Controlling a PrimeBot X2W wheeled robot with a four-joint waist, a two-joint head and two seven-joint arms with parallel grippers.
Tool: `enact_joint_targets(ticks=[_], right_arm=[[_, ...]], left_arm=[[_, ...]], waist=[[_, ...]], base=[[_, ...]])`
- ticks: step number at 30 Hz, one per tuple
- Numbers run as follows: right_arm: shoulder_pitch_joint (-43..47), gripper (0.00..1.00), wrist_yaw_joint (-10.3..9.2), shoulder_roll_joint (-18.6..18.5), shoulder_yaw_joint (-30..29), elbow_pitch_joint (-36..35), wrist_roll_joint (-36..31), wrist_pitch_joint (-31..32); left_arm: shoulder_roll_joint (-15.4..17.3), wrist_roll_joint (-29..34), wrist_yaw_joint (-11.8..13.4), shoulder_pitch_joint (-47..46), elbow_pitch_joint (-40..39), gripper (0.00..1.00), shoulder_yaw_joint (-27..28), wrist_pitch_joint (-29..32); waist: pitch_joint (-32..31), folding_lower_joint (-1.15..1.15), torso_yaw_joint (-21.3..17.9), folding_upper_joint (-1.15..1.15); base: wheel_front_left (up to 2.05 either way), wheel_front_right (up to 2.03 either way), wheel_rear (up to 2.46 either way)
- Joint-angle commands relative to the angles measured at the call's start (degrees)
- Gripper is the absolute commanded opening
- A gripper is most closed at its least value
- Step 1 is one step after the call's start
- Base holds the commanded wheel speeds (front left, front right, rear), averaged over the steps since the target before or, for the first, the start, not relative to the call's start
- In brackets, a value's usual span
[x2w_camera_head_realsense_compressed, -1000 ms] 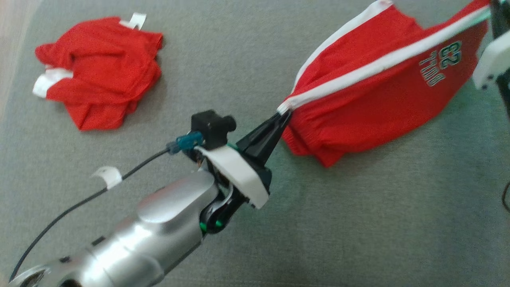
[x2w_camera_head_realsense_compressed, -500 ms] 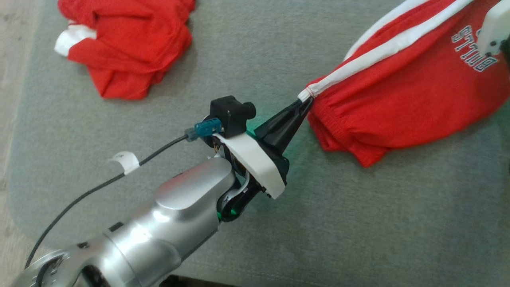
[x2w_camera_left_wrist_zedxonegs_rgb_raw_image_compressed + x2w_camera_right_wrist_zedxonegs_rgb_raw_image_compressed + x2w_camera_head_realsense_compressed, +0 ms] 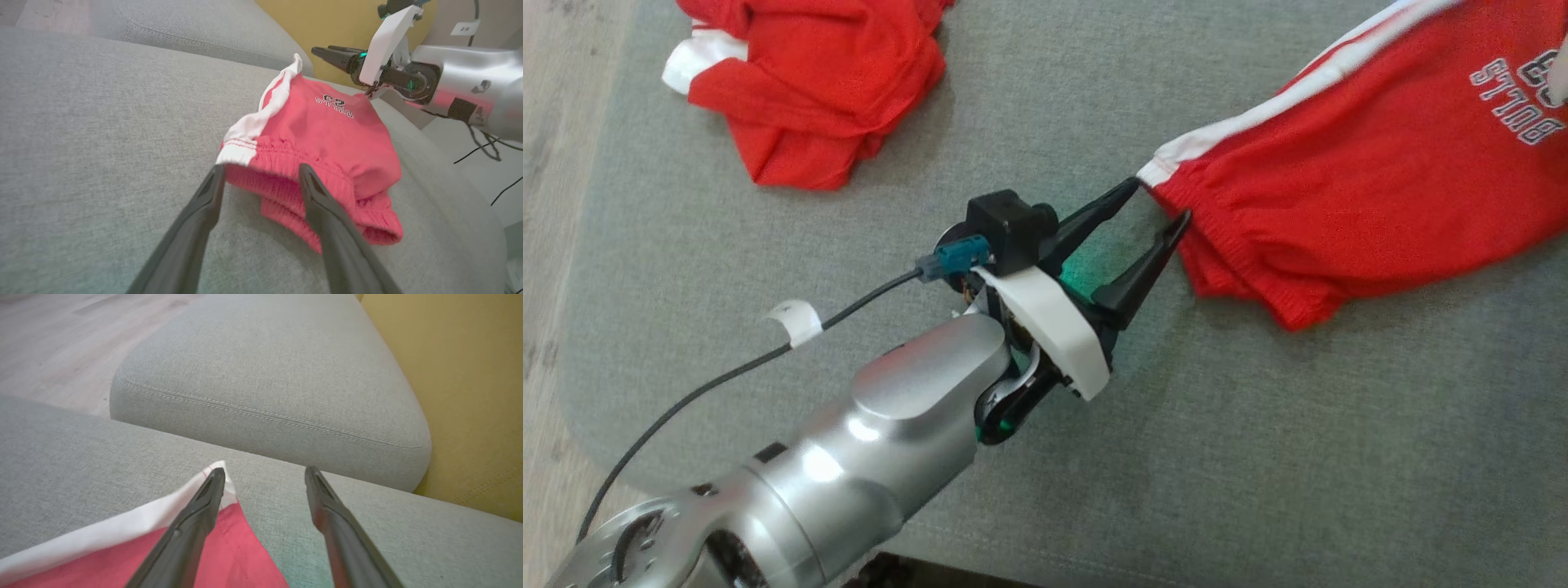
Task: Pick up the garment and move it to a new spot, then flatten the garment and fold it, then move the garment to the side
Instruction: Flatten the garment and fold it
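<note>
The garment [image 3: 1364,188] is a pair of red shorts with a white side stripe and white lettering, lying spread on the grey cushion [image 3: 1258,449]. My left gripper [image 3: 1157,202] stands open, its two dark fingertips on either side of the white-tipped waistband corner. The left wrist view shows the bunched elastic waistband [image 3: 327,130] just beyond the open left gripper [image 3: 261,168], with nothing pinched. My right gripper [image 3: 264,471] is open too; its left finger lies over the white-edged corner of the shorts [image 3: 229,547].
Another red garment [image 3: 809,82] with white trim lies crumpled at the cushion's far left. Wooden floor [image 3: 556,163] runs along the left edge. A second grey cushion [image 3: 265,367] and a yellow cushion [image 3: 470,396] lie beyond the right gripper.
My left gripper, shut on the waistband corner before, has opened and let it go. The shorts, stretched taut earlier, now rest on the cushion. The head camera has shifted.
</note>
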Motion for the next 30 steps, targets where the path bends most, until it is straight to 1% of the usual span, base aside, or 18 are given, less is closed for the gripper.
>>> enact_joint_targets(ticks=[1,5,7,9,11,13,14,16,19,22,25,28,30], right_arm=[[-2.1,1.00,-0.05,1.2,-0.7,-1.0,-0.5,-1.5],[-1.5,1.00,-0.05,2.6,-3.7,0.4,-0.8,-4.7],[-1.3,1.00,-0.05,3.2,-4.8,1.0,-0.3,-5.2],[-0.8,1.00,-0.05,4.8,-5.9,1.9,0.6,-7.0],[-0.3,1.00,-0.05,6.6,-5.8,2.1,1.4,-9.5],[0.3,1.00,-0.05,8.5,-4.8,1.8,2.8,-11.6],[1.6,1.00,-0.05,10.7,-2.8,0.7,4.8,-12.7],[3.8,1.00,-0.05,12.4,0.2,-1.4,7.3,-13.2],[9.3,1.00,-0.05,14.2,4.1,-9.4,13.5,-13.3],[17.5,1.00,-0.05,14.9,8.2,-18.5,19.1,-13.3],[26.5,1.00,-0.05,15.3,10.6,-27.3,23.0,-13.3],[35.4,1.00,-0.05,16.0,11.0,-35.1,24.8,-13.3],[40.9,1.00,-0.05,16.5,11.2,-39.3,24.8,-13.3]], left_arm=[[0.9,1.0,-0.3,-1.4,-0.3,1.00,0.6,-0.8],[1.5,1.6,-0.2,-0.1,1.7,1.00,1.2,-1.8],[1.9,1.4,-0.1,0.5,2.0,1.00,1.9,-2.0],[3.1,1.1,0.8,1.4,2.5,1.00,4.4,-2.5],[4.7,2.5,2.5,2.4,2.2,1.00,7.4,-2.7],[6.4,5.2,4.5,4.0,-0.1,1.00,12.5,-2.8],[8.4,9.6,6.9,6.6,-3.0,1.00,17.6,-2.8],[10.3,15.5,9.7,9.4,-6.4,1.00,21.9,-2.8],[11.8,22.8,13.6,14.5,-11.5,1.00,28.2,-2.8],[12.0,27.6,15.5,20.1,-15.4,1.00,33.9,-2.8],[11.3,30.5,16.1,25.6,-17.8,1.00,38.5,-2.8],[10.2,32.5,15.6,30.5,-19.3,1.00,42.5,-2.8],[9.3,34.0,15.3,33.4,-19.9,1.00,44.6,-2.8]], waist=[[-0.7,0.00,-0.5,0.00],[-3.4,0.00,-1.6,0.00],[-4.2,0.00,-2.0,0.00],[-6.3,0.00,-3.2,0.00],[-8.5,0.00,-4.3,0.00],[-10.5,0.00,-5.6,0.00],[-12.5,0.00,-7.1,0.00],[-14.3,0.00,-8.5,0.00],[-16.6,0.00,-10.3,0.00],[-18.7,0.00,-11.8,0.00],[-20.5,0.00,-13.1,0.00],[-21.5,0.00,-14.0,0.00],[-21.8,0.00,-14.4,0.00]], base=[[0.00,0.00,0.00],[0.00,0.00,0.00],[0.00,0.00,0.00],[0.00,0.00,0.00],[0.00,0.00,0.00],[0.00,0.00,0.00],[0.00,0.00,0.00],[0.00,0.00,0.00],[0.00,0.00,0.00],[0.00,0.00,0.00],[0.00,0.00,0.00],[0.00,0.00,0.00],[0.00,0.00,0.00]])
